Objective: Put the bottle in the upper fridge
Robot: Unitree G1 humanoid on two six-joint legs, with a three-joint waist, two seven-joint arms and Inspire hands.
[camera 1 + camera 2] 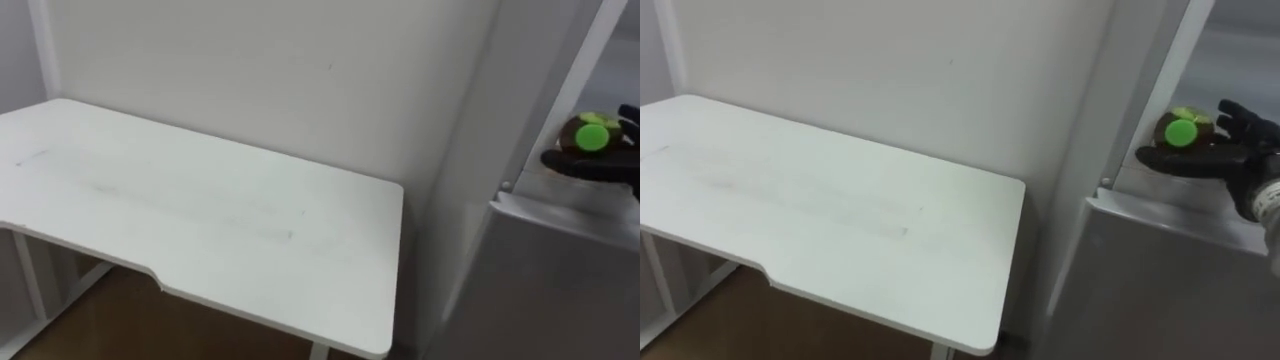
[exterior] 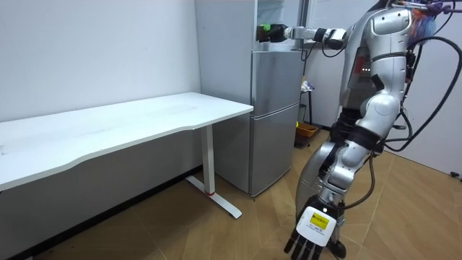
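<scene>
table [image 1: 200, 210] against wall [image 1: 250, 60], fridge [image 2: 274, 115] just right of it, bottle [image 1: 1183, 134] in right hand [image 1: 1243, 158] at fridge's upper compartment

White desk [image 1: 200, 210]: rectangular top with faint grey scuffs and a shallow cut-out in the near edge at 7 o'clock. It spans the eye views from 9 o'clock to centre.
White desk leg [image 2: 210, 162]: upright post on a long flat foot, standing on the floor at 6 o'clock of the room view's centre.
Pale wall [image 1: 260, 70]: plain, behind the desk at 12 o'clock.
Wood floor [image 2: 253, 224]: brown planks under and around the desk.
Small orange container [image 2: 306, 132]: on the floor, at 3 o'clock of the room view's centre; contents unclear.
</scene>
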